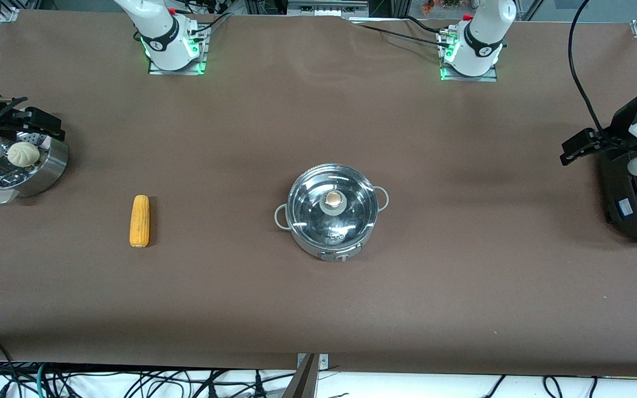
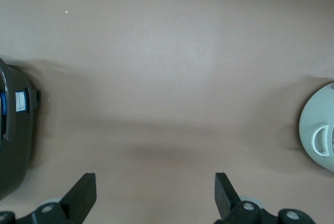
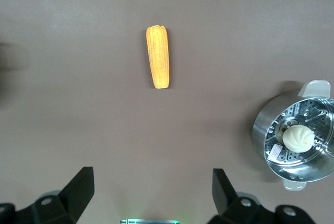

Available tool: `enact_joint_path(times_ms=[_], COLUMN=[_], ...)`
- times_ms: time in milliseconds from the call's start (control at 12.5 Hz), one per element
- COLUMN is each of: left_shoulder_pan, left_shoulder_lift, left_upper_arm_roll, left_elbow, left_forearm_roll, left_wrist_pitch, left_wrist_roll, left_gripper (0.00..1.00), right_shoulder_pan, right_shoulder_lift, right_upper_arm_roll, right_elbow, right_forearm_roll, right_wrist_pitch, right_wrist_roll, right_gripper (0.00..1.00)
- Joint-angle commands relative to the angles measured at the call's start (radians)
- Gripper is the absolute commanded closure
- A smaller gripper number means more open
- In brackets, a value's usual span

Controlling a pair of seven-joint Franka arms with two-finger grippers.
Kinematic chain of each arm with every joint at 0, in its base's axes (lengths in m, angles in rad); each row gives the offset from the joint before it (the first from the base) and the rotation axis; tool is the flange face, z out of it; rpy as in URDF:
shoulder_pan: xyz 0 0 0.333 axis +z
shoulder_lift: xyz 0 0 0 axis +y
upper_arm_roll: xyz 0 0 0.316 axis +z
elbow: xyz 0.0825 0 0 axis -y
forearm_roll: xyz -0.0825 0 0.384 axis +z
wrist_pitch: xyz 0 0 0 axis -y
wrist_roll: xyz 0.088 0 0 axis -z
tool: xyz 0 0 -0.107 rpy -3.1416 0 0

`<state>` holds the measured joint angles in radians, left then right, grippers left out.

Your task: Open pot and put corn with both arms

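Hands first: the left hand [image 2: 155,195] hangs with its fingers [image 2: 83,190] spread wide and nothing between them, above bare table near the black cooker [image 1: 636,190] at the left arm's end. The right hand [image 3: 152,192] is likewise wide open and empty, over the table near the steel bowl [image 1: 47,168] at the right arm's end. Both arms wait at their own ends of the table.

The table [image 1: 462,287] is covered by a plain brown mat, flat and matte, with faint creases toward the robot bases. Cables trail along the edge nearest the front camera and near the bases.

The pot [image 1: 333,211] stands about mid-table, its glass lid [image 1: 318,199] on, with a round knob [image 1: 333,200] at the middle. The corn [image 1: 140,220] lies flat on the mat, well apart from the pot, toward the right arm's end and nearer the front camera than the steel bowl. A pale bun [image 1: 23,154] sits in that bowl. Nothing lies between corn and pot.
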<state>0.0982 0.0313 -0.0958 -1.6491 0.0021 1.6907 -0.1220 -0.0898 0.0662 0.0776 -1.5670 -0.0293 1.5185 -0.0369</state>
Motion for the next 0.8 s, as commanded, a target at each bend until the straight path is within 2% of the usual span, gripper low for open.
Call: enact_joint_path(times_ms=[0, 718], left_shoulder_pan=[0.006, 0.008], left_shoulder_lift=[-0.024, -0.024], left_upper_arm_roll=[-0.005, -0.009], left_elbow=[-0.024, -0.024], left_forearm_roll=[0.016, 0.016], left_wrist_pitch=[0.015, 0.014], left_wrist_roll=[0.005, 0.007], left_gripper=[0.00, 0.00], right_shoulder_pan=[-0.010, -0.013], right_shoulder_lift=[0.012, 0.012], right_upper_arm_roll=[0.008, 0.004], right_elbow=[0.030, 0.030], right_forearm_roll=[-0.001, 0.000], right_wrist_pitch=[-0.011, -0.001], right_wrist_roll=[0.009, 0.012], right_gripper=[0.00, 0.00])
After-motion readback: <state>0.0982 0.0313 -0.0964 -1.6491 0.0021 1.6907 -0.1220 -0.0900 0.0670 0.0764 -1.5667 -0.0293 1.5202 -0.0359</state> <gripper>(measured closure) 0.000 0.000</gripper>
